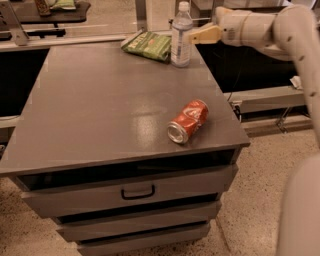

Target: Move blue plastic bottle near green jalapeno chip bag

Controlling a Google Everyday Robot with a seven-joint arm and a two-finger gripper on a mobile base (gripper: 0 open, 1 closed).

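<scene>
The blue plastic bottle [181, 35], clear with a white cap and a pale label, stands upright at the far right of the grey tabletop [100, 115]. The green jalapeno chip bag [149, 45] lies flat just left of it, almost touching its base. My gripper [195, 36] is right of the bottle at about label height, its tan fingers [206, 34] pointing left toward it. The gripper is open and holds nothing; the fingertips are just off the bottle's right side.
A crushed red soda can [188, 121] lies on its side near the table's front right corner. The table has drawers [137, 191] below its front edge. Another dark table [45, 12] stands at the back left.
</scene>
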